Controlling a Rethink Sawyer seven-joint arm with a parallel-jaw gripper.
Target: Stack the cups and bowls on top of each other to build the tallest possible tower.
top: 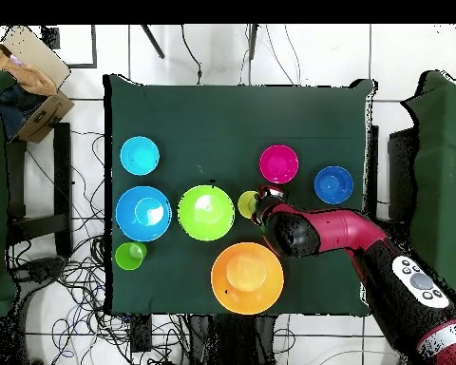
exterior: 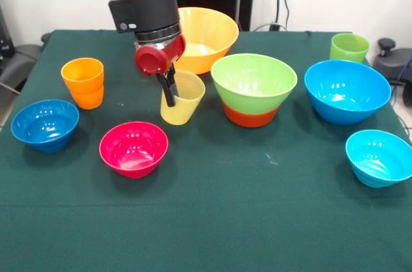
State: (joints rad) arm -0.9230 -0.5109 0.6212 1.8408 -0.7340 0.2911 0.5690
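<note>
We hold the tilted pale yellow cup clamped by its rim in our gripper, the light green bowl just beside it.

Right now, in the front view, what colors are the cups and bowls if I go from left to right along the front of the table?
Small dark blue bowl → magenta bowl → small cyan bowl.
</note>
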